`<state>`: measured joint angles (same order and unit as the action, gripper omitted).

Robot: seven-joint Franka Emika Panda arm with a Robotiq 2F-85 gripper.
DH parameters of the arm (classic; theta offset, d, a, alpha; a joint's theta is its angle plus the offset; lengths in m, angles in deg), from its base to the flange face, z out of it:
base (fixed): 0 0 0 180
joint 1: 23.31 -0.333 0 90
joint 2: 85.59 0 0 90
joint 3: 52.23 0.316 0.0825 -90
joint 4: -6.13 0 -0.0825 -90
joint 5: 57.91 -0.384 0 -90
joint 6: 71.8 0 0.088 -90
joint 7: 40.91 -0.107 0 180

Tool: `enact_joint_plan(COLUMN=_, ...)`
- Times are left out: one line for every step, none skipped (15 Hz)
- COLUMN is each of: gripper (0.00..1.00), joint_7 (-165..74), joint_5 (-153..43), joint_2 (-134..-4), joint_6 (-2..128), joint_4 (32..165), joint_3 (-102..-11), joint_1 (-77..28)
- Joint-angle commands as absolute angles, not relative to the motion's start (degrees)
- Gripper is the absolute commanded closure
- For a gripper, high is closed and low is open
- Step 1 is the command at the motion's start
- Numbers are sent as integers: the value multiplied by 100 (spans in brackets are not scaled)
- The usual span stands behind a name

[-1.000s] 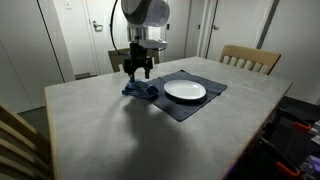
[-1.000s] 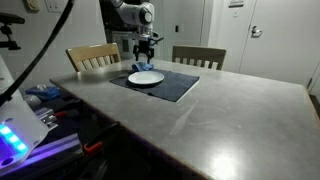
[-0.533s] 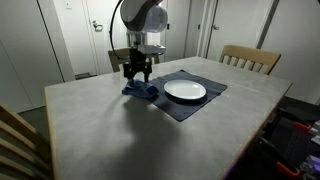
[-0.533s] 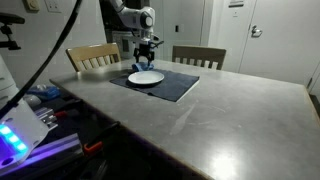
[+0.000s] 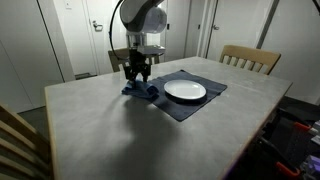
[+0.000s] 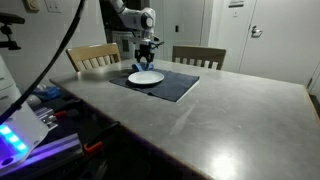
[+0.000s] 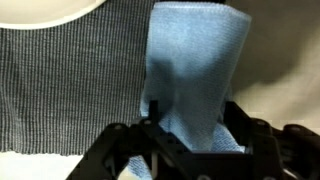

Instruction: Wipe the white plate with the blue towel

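Grey table [image 5: 110,130] fills the room. Nearest in the wrist view, the gripper [image 7: 190,135] hangs over the towel [image 7: 195,70], fingers apart on both sides. It looks soft and light, so pinch its bunched middle. It is blue and folded, on the mat [image 7: 70,90]. At 11 o'clock sits the plate [image 7: 45,10], hard, smooth, white.

A dark placemat [image 5: 196,103] lies on the grey table [image 5: 120,130], with wooden chairs [image 6: 198,57] around.
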<state>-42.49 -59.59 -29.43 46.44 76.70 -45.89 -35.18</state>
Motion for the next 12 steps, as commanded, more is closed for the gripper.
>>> enact_joint_plan(gripper=61, joint_7=-4236, joint_5=-5999, joint_2=-2820, joint_6=4357, joint_4=7393, joint_3=-4561, joint_1=-3488)
enact_joint_plan(gripper=67, joint_7=-4237, joint_5=-5998, joint_2=-2829, joint_6=4312, joint_4=7383, joint_3=-4564, joint_1=-3487)
enact_joint_plan(gripper=74, joint_7=-4259, joint_5=-6004, joint_2=-2844, joint_6=4230, joint_4=7362, joint_3=-4569, joint_1=-3483)
enact_joint_plan(gripper=81, joint_7=-4263, joint_5=-6006, joint_2=-2853, joint_6=4155, joint_4=7336, joint_3=-4570, joint_1=-3480)
enact_joint_plan(gripper=88, joint_7=-4296, joint_5=-6005, joint_2=-2875, joint_6=4079, joint_4=7320, joint_3=-4583, joint_1=-3482)
enact_joint_plan(gripper=95, joint_7=-4275, joint_5=-6006, joint_2=-2901, joint_6=3977, joint_4=7307, joint_3=-4578, joint_1=-3470)
enact_joint_plan(gripper=99, joint_7=-4262, joint_5=-5984, joint_2=-2928, joint_6=3872, joint_4=7296, joint_3=-4589, joint_1=-3471)
enact_joint_plan(gripper=100, joint_7=-4194, joint_5=-5993, joint_2=-2954, joint_6=3765, joint_4=7276, joint_3=-4568, joint_1=-3447)
enact_joint_plan(gripper=100, joint_7=-4160, joint_5=-6006, joint_2=-2974, joint_6=3670, joint_4=7254, joint_3=-4556, joint_1=-3426)
enact_joint_plan(gripper=100, joint_7=-4111, joint_5=-6018, joint_2=-3027, joint_6=3597, joint_4=7268, joint_3=-4542, joint_1=-3397)
enact_joint_plan(gripper=98, joint_7=-4119, joint_5=-6008, joint_2=-3048, joint_6=3536, joint_4=7247, joint_3=-4558, joint_1=-3394)
enact_joint_plan(gripper=98, joint_7=-4136, joint_5=-6019, joint_2=-3080, joint_6=3478, joint_4=7229, joint_3=-4565, joint_1=-3379)
